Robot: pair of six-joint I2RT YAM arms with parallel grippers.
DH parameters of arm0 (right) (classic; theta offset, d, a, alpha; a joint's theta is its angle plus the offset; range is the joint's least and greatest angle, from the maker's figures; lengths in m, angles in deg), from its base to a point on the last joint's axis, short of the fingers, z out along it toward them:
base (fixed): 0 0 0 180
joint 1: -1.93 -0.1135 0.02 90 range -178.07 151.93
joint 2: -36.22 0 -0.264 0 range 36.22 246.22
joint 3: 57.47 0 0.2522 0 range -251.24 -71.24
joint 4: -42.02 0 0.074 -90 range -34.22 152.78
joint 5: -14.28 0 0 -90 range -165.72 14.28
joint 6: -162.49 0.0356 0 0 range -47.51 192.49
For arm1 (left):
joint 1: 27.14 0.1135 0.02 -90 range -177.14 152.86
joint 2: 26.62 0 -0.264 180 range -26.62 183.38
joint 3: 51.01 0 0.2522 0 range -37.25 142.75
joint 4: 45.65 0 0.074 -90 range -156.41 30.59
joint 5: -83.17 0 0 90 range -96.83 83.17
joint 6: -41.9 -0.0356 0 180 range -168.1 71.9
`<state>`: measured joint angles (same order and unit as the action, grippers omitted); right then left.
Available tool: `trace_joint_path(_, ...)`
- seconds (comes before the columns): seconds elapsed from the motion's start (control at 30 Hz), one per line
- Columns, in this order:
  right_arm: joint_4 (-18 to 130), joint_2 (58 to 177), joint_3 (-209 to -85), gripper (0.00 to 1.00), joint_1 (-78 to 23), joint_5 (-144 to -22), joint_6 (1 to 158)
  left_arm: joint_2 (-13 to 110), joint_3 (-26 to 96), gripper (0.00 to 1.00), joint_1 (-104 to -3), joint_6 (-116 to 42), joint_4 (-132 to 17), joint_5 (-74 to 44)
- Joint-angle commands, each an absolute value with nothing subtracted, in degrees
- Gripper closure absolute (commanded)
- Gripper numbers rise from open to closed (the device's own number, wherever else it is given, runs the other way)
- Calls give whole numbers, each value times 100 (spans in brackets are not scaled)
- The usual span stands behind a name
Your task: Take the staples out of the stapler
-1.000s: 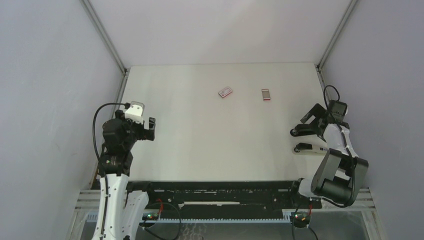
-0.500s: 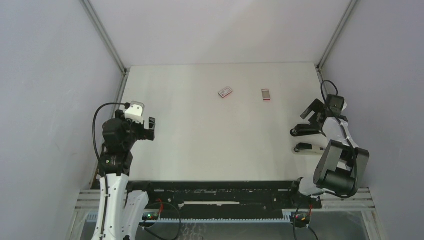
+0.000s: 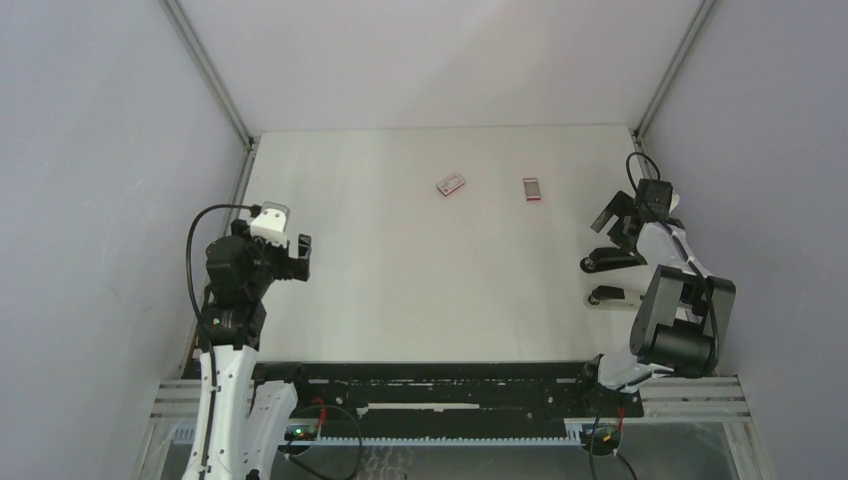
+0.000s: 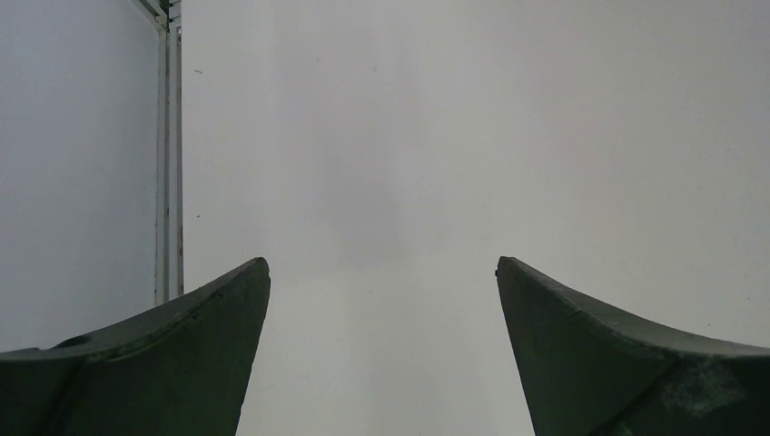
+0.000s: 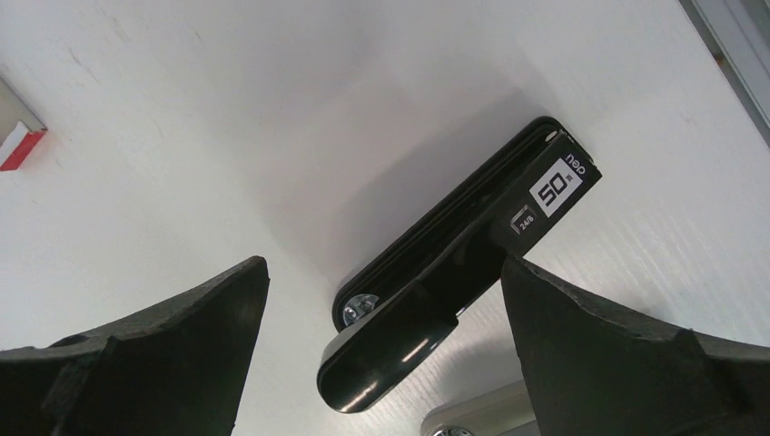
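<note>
Right gripper [image 5: 383, 263]: jaws wide apart, nothing held, hanging just above the stapler [image 5: 472, 236]; left gripper [image 4: 381, 263] likewise spread and empty, well apart on the far left over bare table [image 3: 400, 290]. Lies closed near the table's right edge, a second stapler beside it, black bar plain in the wrist view, a silver bit peeking below; no staples to be made out from here. Looks like the reach for a hold; best to drop straight down, square the fingers across the black bar's narrow width, close gently; pin it firmly to stop any skating on that smooth white top. Further back: small box [image 3: 451, 185] and pink piece [image 3: 532, 190] near each other; pale grey walls [image 3: 100, 150] all round, metal posts in the corners.
</note>
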<state>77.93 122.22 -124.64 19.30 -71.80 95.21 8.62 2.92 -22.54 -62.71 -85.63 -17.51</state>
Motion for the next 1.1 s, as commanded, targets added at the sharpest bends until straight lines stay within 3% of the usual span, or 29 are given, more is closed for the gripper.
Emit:
trace_joint_path(0.0,7665,12391,-12844,0,1780,-7053,9463,867,230,0,-2291,-6296,-8364,-1705)
trace_joint_path(0.33,7633,12635,-13130,0,1221,-7229,9091,844,230,0,-2297,-6304,-8358,-1694)
trace_joint_path(0.57,7627,12175,-13154,0,1000,-7010,8955,812,227,0,-2293,-6312,-8356,-1660)
trace_joint_path(0.87,7825,11701,-12794,0,1731,-7161,9329,823,222,0,-2292,-6308,-8349,-1668)
trace_joint_path(1.07,7924,12029,-12676,0,2228,-7435,9440,874,219,0,-2301,-6300,-8344,-1709)
